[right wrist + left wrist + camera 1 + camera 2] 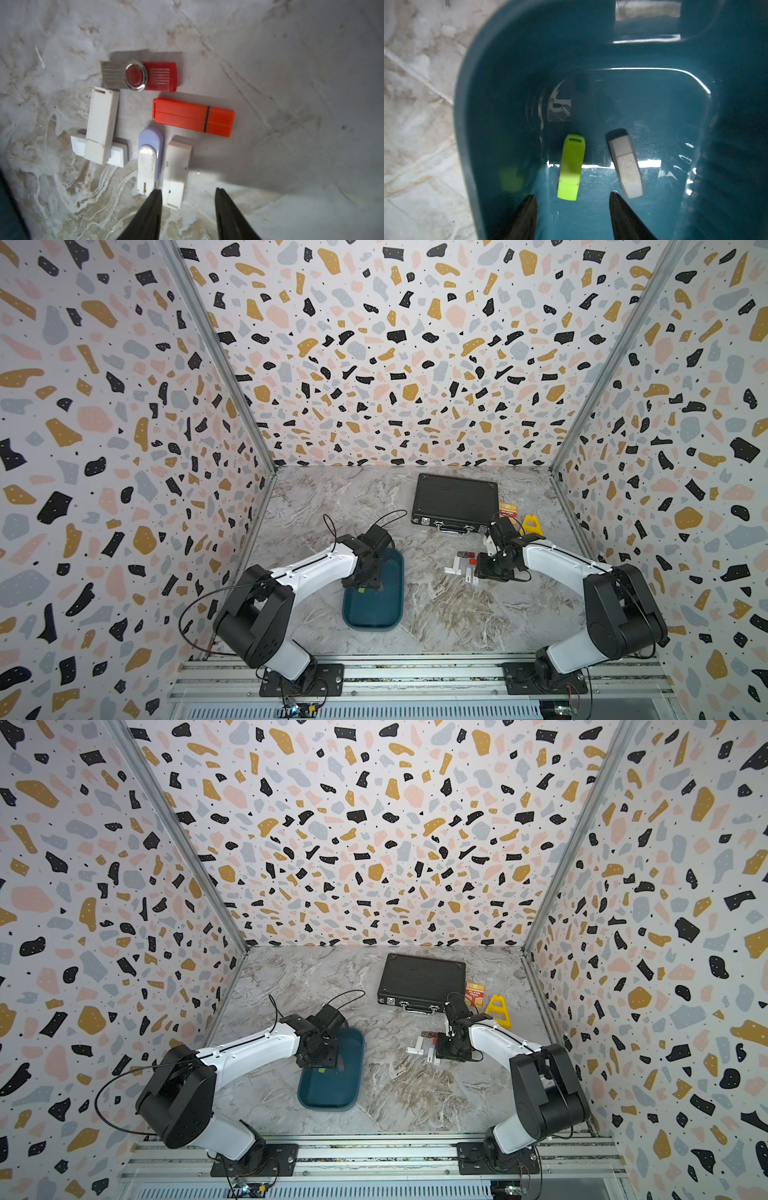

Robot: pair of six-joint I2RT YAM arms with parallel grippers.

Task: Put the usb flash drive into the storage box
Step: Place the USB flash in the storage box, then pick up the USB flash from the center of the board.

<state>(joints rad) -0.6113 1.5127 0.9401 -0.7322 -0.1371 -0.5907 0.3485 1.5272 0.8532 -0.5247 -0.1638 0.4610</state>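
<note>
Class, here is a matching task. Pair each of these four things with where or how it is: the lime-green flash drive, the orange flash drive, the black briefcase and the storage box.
Things:
1 lime-green flash drive
2 orange flash drive
3 black briefcase
4 storage box

Places or states:
A closed, at the far end of the table
B partly hidden under the left arm
C lying inside the storage box
D on the bare table beside a red swivel drive

Pairs: 1-C, 2-D, 3-A, 4-B

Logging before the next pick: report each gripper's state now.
Left gripper: open, empty, over the storage box.
Right gripper: open, empty, above a white flash drive.
</note>
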